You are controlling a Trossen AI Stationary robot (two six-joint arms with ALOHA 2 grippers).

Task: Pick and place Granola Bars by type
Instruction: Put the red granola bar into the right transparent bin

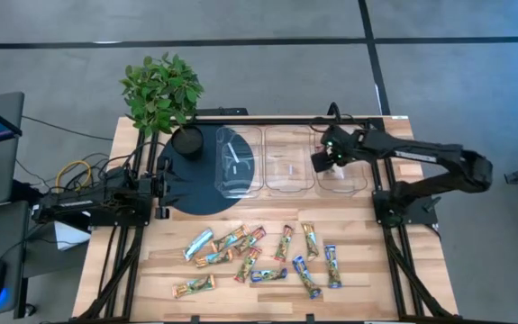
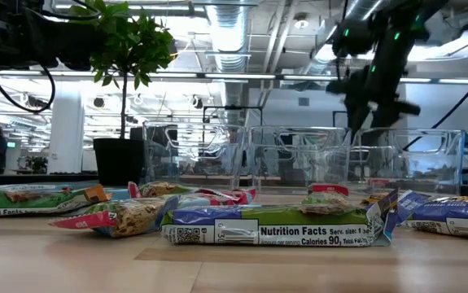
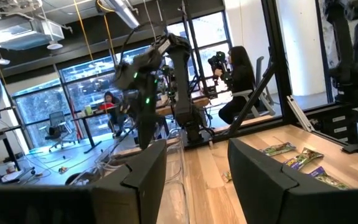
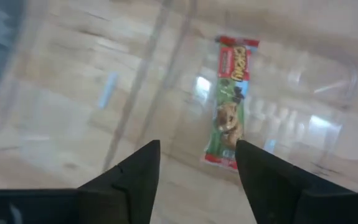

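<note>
Granola bars (image 1: 268, 259): lay scattered near the bench's front edge; one red-green bar (image 4: 231, 102) lay in the right bin (image 1: 340, 163) at the back edge.
Right tool (image 1: 325, 159): hovered over that bin, fingers parted, empty.
Left tool (image 1: 162, 190): waited at the left edge, open, holding nothing.

Counted: three clear bins (image 1: 291, 160) in a row at 12 o'clock, one red-edged bar (image 4: 230, 102) lying in a bin, about eleven bars (image 1: 259, 256) loose at 6 o'clock, one potted plant (image 1: 162, 92) at 11 o'clock.
</note>
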